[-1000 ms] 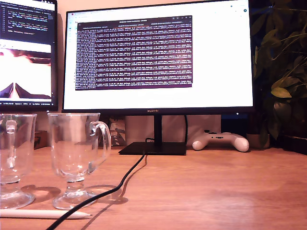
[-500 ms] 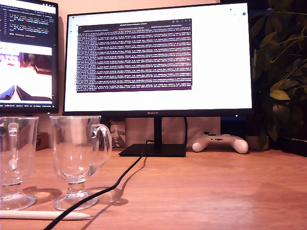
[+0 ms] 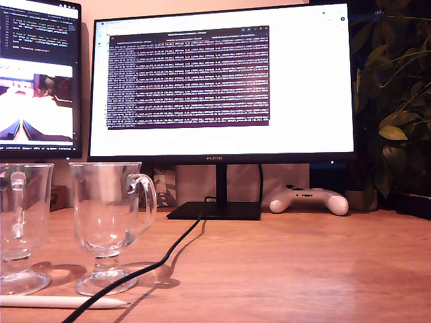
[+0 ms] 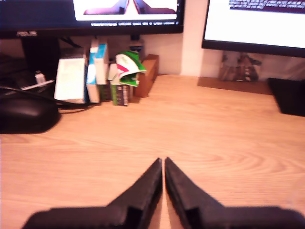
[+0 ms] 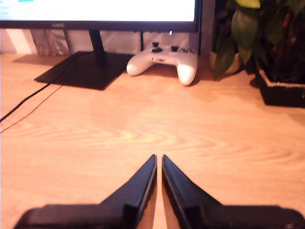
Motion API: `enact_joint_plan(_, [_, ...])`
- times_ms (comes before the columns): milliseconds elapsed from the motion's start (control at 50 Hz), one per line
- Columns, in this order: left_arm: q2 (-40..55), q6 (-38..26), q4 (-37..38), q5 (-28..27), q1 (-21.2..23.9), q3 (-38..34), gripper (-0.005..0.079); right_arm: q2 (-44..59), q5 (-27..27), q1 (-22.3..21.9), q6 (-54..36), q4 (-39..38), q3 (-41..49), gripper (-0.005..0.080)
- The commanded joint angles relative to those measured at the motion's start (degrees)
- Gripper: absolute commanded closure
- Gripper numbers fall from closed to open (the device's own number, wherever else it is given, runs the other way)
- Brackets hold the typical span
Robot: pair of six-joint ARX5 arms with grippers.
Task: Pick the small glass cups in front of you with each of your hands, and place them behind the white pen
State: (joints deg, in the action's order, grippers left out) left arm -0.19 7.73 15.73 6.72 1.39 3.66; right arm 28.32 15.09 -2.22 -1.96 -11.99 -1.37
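Two small glass cups stand upright on the wooden desk at the exterior view's left: one (image 3: pixel 108 222) with its loop handle toward the monitor stand, the other (image 3: pixel 20 225) cut off by the picture's edge. The white pen (image 3: pixel 60 302) lies flat on the desk in front of them, nearer the camera. Neither arm shows in the exterior view. My first gripper (image 4: pixel 163 161) is shut over bare desk, nothing between its fingers. My second gripper (image 5: pixel 158 157) is likewise shut and holds nothing. No cup or pen appears in either wrist view.
A black cable (image 3: pixel 168 252) runs from the monitor stand (image 3: pixel 215 210) past the cups' feet and across the pen. A white game controller (image 5: pixel 162 61) and potted plant (image 5: pixel 267 47) lie ahead of my second gripper. A black mouse (image 4: pixel 26 114) and small boxes (image 4: pixel 95 71) lie ahead of my first.
The exterior view's picture shifted slightly a second ago and has held steady since. The cups, pen and cable keep their places on the desk.
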Motion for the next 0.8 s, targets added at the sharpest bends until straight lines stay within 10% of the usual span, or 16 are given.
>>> enact_joint_plan(0, [-0.5,-0.5,0.2,-1.0,-0.8,-1.4,0.0765,-0.3,0.3,0.0,0.0,-0.2,1.1,0.0764])
enact_joint_plan(780, [-0.5,4.5,6.4,-2.7,-0.9,-1.4,0.0765,-23.9,-4.3,0.0,0.0,17.0,1.1,0.0764])
